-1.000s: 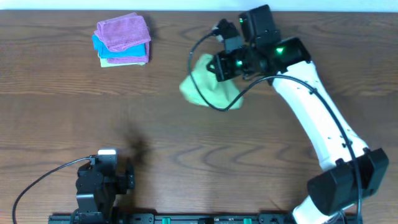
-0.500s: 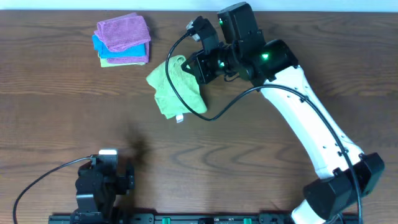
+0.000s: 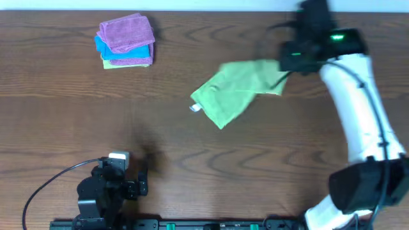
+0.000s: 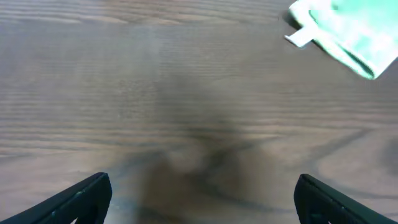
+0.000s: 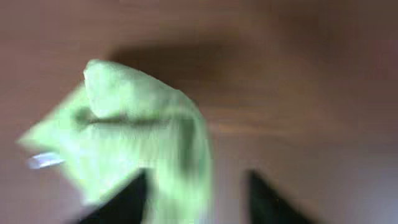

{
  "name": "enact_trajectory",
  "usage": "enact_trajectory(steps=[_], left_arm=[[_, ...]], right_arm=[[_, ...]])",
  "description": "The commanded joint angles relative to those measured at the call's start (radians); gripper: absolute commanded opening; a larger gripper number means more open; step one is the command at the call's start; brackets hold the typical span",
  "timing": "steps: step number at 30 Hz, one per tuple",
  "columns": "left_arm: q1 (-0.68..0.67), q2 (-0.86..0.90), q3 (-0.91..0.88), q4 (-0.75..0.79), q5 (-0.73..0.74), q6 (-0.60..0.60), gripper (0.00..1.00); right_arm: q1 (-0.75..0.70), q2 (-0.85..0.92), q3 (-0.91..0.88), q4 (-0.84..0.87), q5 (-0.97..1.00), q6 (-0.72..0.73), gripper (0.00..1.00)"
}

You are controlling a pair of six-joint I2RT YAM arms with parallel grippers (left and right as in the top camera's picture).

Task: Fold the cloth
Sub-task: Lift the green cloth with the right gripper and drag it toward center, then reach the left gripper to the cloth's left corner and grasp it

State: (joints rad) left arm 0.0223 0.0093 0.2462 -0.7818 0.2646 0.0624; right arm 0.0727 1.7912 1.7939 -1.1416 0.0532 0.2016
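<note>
The light green cloth [image 3: 238, 91] lies crumpled and loosely doubled on the wooden table, right of centre, with a white tag [image 3: 195, 108] at its left tip. My right gripper [image 3: 291, 62] hovers at the cloth's upper right corner. The right wrist view is blurred. There the cloth [image 5: 134, 134] spreads ahead and left, and the right gripper [image 5: 198, 179] has its jaws apart, one edge of the cloth reaching between them by the left finger. My left gripper [image 3: 114, 185] rests open near the front edge, and its wrist view catches the cloth's tagged corner [image 4: 348, 34].
A stack of folded cloths [image 3: 126, 41], purple on top with blue and pale layers under it, sits at the back left. The table's front edge carries the arm bases [image 3: 192, 225].
The right arm swung from the back centre to the right, pulling the green cloth with it, and its jaws went from shut on the cloth to apart. The left arm barely moved.
</note>
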Motion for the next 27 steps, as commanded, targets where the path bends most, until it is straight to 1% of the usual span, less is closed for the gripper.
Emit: enact_trajectory(steps=[1, 4, 5, 8, 10, 13, 17, 20, 24, 27], left_arm=[[-0.003, -0.005, -0.004, 0.002, 0.049, -0.107, 0.95], [-0.003, -0.005, -0.004, 0.039, 0.073, -0.164, 0.95], [-0.003, -0.005, -0.004, 0.058, 0.086, -0.18, 0.95], [-0.003, -0.002, -0.004, 0.142, 0.144, -0.244, 0.95], [-0.003, 0.019, -0.004, 0.189, 0.165, -0.331, 0.95], [-0.003, 0.089, 0.007, 0.241, 0.209, -0.377, 0.95], [-0.003, 0.3, 0.109, 0.257, 0.235, -0.376, 0.95], [-0.004, 0.505, 0.249, 0.254, 0.274, -0.346, 0.95], [-0.004, 0.774, 0.461, 0.238, 0.363, -0.347, 0.95], [-0.004, 0.909, 0.55, 0.26, 0.416, -0.364, 0.95]], right_arm=[[-0.075, -0.026, -0.004, -0.01, -0.035, 0.021, 0.99], [-0.1, -0.026, -0.004, -0.015, -0.179, -0.023, 0.99], [-0.098, -0.026, -0.004, -0.022, -0.198, -0.027, 0.99], [-0.074, -0.026, -0.004, -0.043, -0.211, -0.027, 0.99], [-0.053, -0.026, -0.005, -0.052, -0.212, -0.027, 0.99], [-0.04, -0.026, -0.005, -0.052, -0.211, -0.027, 0.99], [-0.054, -0.025, -0.005, -0.053, -0.212, -0.015, 0.99], [-0.087, -0.025, -0.013, -0.053, -0.241, -0.015, 0.99], [-0.152, -0.025, -0.043, -0.052, -0.322, -0.032, 0.99], [-0.204, -0.025, -0.096, -0.035, -0.399, -0.062, 0.99]])
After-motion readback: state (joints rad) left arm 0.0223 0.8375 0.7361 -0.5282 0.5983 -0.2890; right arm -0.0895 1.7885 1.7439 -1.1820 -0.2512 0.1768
